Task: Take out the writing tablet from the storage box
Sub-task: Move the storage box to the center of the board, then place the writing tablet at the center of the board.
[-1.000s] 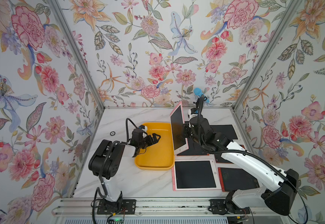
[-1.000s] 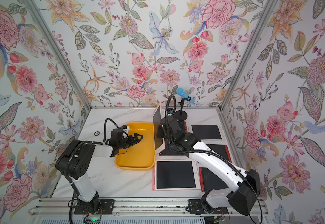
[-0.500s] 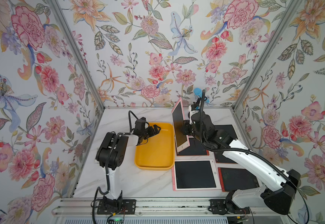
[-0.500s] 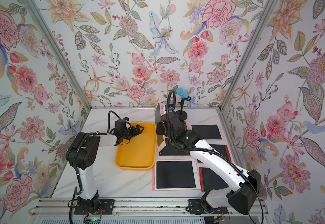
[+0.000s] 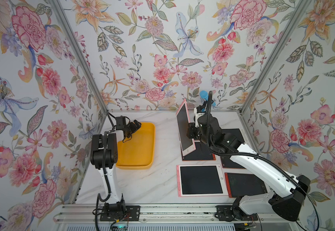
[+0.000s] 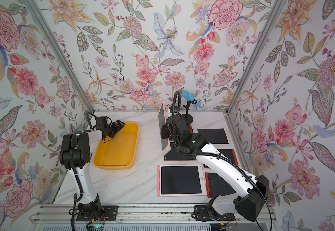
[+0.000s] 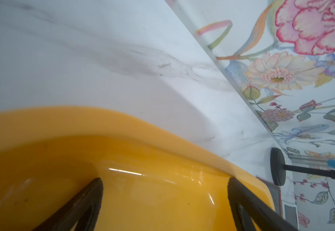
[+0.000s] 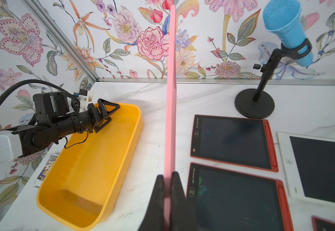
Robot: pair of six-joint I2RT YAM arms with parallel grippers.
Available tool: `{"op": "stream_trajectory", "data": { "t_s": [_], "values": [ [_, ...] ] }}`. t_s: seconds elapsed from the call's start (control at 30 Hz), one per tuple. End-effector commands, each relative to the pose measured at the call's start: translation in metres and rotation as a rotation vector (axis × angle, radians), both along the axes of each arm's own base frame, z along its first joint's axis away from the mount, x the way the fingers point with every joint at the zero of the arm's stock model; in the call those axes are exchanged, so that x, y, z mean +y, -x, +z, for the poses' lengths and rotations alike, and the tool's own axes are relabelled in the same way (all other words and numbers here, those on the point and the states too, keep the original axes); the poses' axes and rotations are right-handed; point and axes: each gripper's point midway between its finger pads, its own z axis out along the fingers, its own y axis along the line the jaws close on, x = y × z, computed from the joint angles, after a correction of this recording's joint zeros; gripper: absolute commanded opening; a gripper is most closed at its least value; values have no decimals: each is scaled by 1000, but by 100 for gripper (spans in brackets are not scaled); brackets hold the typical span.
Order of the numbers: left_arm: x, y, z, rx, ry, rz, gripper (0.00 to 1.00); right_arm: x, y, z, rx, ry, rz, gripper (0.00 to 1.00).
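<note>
Right gripper (image 8: 167, 180) clamps the pink writing tablet (image 5: 184, 128) on edge, aloft right of the storage box (image 5: 153, 140), long axis slanting up toward the back wall (image 5: 162, 60), screen facing the box, bare marble (image 5: 165, 140) between. Left gripper (image 8: 112, 113) gapes over its far corner.

The pink-framed writing tablet (image 5: 183, 130) is upright on edge, dark screen facing left, to the right of the shallow yellow-orange storage box (image 5: 140, 150) lying flat at far left.
</note>
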Motion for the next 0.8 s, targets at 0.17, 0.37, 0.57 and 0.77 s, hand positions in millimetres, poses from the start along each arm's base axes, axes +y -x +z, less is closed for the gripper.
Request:
{"op": "stream_trajectory", "data": {
  "t_s": [0.17,0.37,0.57,0.77],
  "values": [
    [50,13,-39,193,-97,14,99,18,-3,22,-41,-27,38,0],
    [62,-1,-15,134,-121,-22,99,23,-2,18,-28,-27,52,0],
    [53,-5,30,26,-105,-50,99,28,-5,4,18,-69,27,0],
    [45,8,70,-47,-90,-46,99,53,-20,-19,84,-127,18,0]
  ]
}}
